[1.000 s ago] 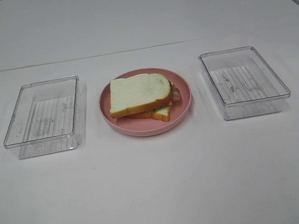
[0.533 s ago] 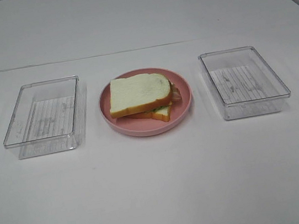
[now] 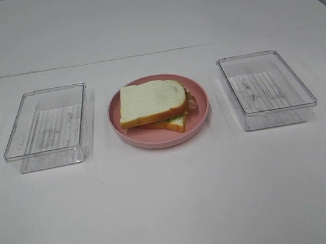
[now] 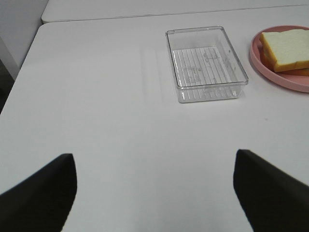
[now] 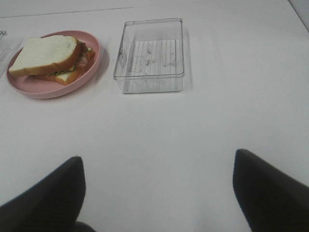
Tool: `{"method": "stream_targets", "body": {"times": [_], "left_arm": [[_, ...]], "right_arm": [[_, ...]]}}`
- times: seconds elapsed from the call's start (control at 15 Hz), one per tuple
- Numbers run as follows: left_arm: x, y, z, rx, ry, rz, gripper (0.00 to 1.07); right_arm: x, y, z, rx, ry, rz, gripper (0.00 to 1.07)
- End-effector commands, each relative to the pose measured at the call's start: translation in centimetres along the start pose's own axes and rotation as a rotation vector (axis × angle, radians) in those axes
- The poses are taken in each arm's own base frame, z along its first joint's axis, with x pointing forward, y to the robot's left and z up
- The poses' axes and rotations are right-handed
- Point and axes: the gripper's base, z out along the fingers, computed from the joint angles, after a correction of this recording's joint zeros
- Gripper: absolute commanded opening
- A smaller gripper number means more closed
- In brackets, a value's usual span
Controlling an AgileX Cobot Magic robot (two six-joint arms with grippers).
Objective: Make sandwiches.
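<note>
A sandwich [image 3: 153, 106] of white bread slices with orange-brown crust lies stacked on a round pink plate [image 3: 201, 113] at the table's middle; a little green lettuce and brown bacon show between the slices. It also shows in the right wrist view [image 5: 50, 58] and partly in the left wrist view [image 4: 286, 49]. Neither arm appears in the exterior high view. My left gripper [image 4: 154, 193] is open and empty above bare table, well short of the left tray. My right gripper [image 5: 157, 193] is open and empty above bare table, short of the right tray.
An empty clear plastic tray [image 3: 48, 126] stands left of the plate, seen also in the left wrist view [image 4: 205, 63]. Another empty clear tray [image 3: 266, 88] stands right of the plate, seen also in the right wrist view [image 5: 150, 54]. The white table's left edge [image 4: 19, 82] is near.
</note>
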Motion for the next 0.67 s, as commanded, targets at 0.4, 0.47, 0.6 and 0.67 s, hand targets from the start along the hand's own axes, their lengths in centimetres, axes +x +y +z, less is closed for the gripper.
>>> {"method": "stream_targets", "body": {"times": [0.4, 0.47, 0.6, 0.67], "left_arm": [[0.12, -0.06, -0.25, 0.003, -0.029, 0.001, 0.84], [0.12, -0.06, -0.25, 0.003, -0.029, 0.001, 0.84], [0.12, -0.06, -0.25, 0.003, -0.029, 0.001, 0.84], [0.12, -0.06, -0.25, 0.003, -0.029, 0.001, 0.84]], "right_arm": [[0.07, 0.02, -0.07, 0.003, -0.014, -0.005, 0.78], [0.07, 0.02, -0.07, 0.003, -0.014, -0.005, 0.78], [0.07, 0.02, -0.07, 0.003, -0.014, -0.005, 0.78], [0.07, 0.02, -0.07, 0.003, -0.014, -0.005, 0.78]]}}
